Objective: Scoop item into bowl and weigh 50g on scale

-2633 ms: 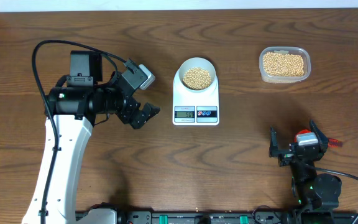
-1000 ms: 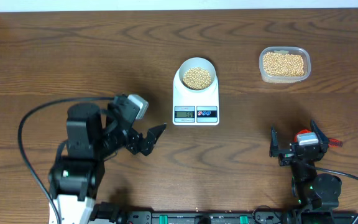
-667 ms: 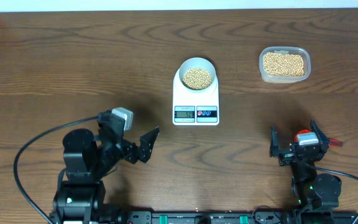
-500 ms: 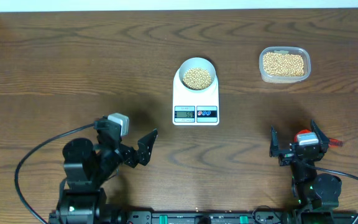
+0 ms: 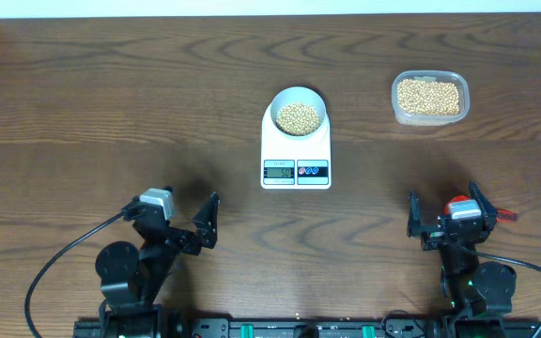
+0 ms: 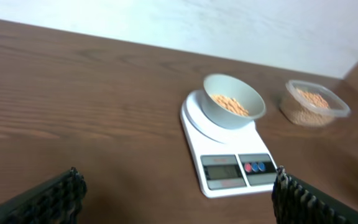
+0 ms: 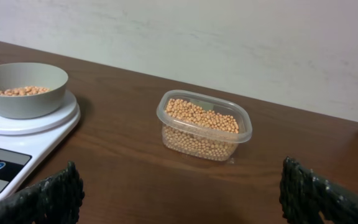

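- The small round tan-yellow beans [image 5: 299,116] lie in a little heap inside the small round pale bowl [image 5: 298,93].
- The bowl sits on the round plate at the far end of the flat white kitchen scale [image 5: 272,150].
- The scale lies flat on the brown wooden table [image 5: 111,94], near the middle. Its little grey screen and three buttons are on the edge nearest the arms. The numbers on the screen are too small to read.
- More of the same beans fill a clear plastic tub with rounded corners [image 5: 430,74]. The tub stands on the table to the right of the scale, well apart from it.
- The left gripper [image 5: 178,223] is raised over the near edge of the table, well away from the scale. Its two fingers are spread wide with nothing between them.
- The right gripper [image 5: 444,214] is at the near edge on the other side. Its fingers are spread wide too, and they hold nothing.
- A small red thing [image 5: 505,216] shows just beside the right gripper. I cannot tell what it is.
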Controlling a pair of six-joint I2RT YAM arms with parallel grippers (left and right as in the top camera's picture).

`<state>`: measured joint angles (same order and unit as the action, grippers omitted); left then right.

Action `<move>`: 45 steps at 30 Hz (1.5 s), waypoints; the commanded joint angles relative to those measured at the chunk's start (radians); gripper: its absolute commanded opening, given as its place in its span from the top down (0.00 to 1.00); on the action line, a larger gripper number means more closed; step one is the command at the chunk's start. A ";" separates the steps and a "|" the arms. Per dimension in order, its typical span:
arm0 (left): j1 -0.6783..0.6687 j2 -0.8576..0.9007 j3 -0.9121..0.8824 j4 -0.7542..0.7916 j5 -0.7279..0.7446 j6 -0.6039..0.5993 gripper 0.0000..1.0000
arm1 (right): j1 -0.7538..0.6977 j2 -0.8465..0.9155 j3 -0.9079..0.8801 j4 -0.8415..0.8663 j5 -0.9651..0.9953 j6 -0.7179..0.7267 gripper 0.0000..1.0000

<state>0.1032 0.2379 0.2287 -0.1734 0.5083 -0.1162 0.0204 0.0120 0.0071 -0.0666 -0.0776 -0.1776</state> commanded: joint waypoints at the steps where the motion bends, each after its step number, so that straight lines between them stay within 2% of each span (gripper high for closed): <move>1: 0.013 -0.043 -0.014 0.008 -0.138 -0.028 0.02 | -0.006 -0.007 -0.002 -0.005 0.004 -0.011 0.01; 7: 0.014 -0.065 -0.030 0.006 -0.319 -0.029 0.02 | -0.006 -0.007 -0.002 -0.005 0.004 -0.011 0.01; 10: 0.023 -0.106 -0.080 0.011 -0.342 -0.029 0.02 | -0.006 -0.007 -0.002 -0.005 0.004 -0.011 0.01; 18: 0.036 -0.224 -0.225 0.117 -0.343 -0.043 0.02 | -0.006 -0.007 -0.002 -0.005 0.004 -0.011 0.01; 27: 0.042 -0.237 -0.224 0.116 -0.430 -0.043 0.02 | -0.006 -0.007 -0.002 -0.005 0.004 -0.011 0.01; 45: -0.060 -0.237 -0.224 0.106 -0.404 -0.043 0.02 | -0.006 -0.007 -0.002 -0.005 0.004 -0.011 0.01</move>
<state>0.0498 0.0109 0.0322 -0.0475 0.0986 -0.1574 0.0204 0.0120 0.0071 -0.0666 -0.0776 -0.1776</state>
